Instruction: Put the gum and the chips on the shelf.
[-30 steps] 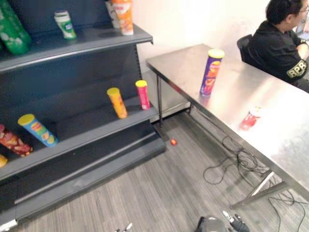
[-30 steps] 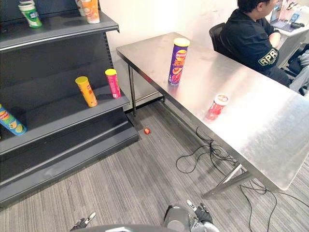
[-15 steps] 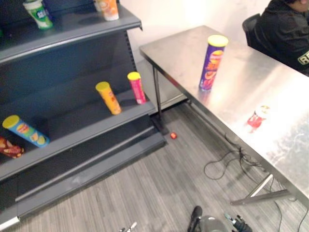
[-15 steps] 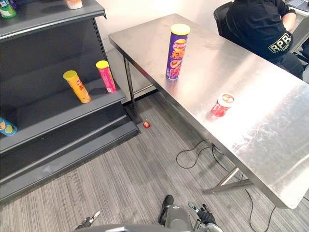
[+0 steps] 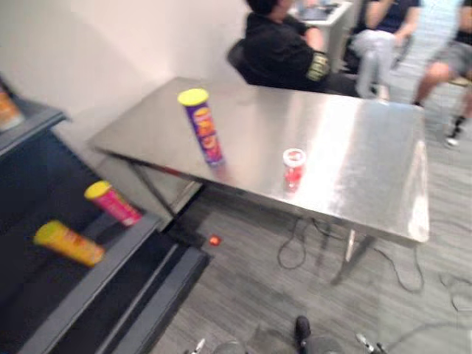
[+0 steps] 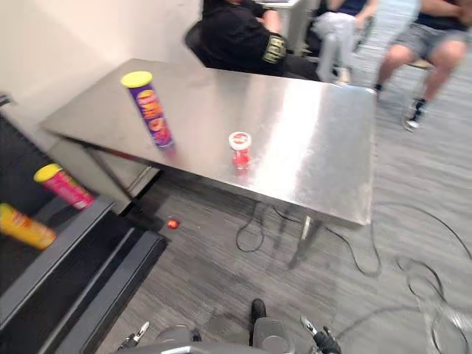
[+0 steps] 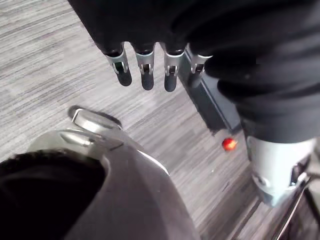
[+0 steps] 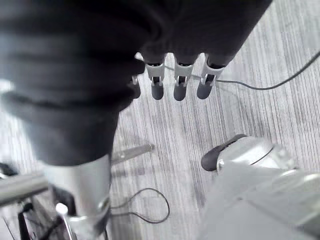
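Presently, purple yellow-lidded chips can (image 5: 202, 127) and red gum tub (image 5: 293, 168) stand on steel bench (image 5: 369, 147); left hand (image 7: 146, 75), right hand (image 8: 180, 86) released.

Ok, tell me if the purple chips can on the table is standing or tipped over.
Upright: the purple chips can stands on its base on the steel table, yellow lid on top, apart from the red gum tub.

A tall purple chips can (image 6: 148, 110) stands on the steel desk (image 6: 324, 140), with a small red gum jar (image 6: 240, 151) near it. A pink can (image 6: 63, 187) and an orange can (image 6: 26, 228) sit on the dark shelf (image 6: 74, 247) at left. A person in black (image 6: 236, 37) is seated beyond the desk.
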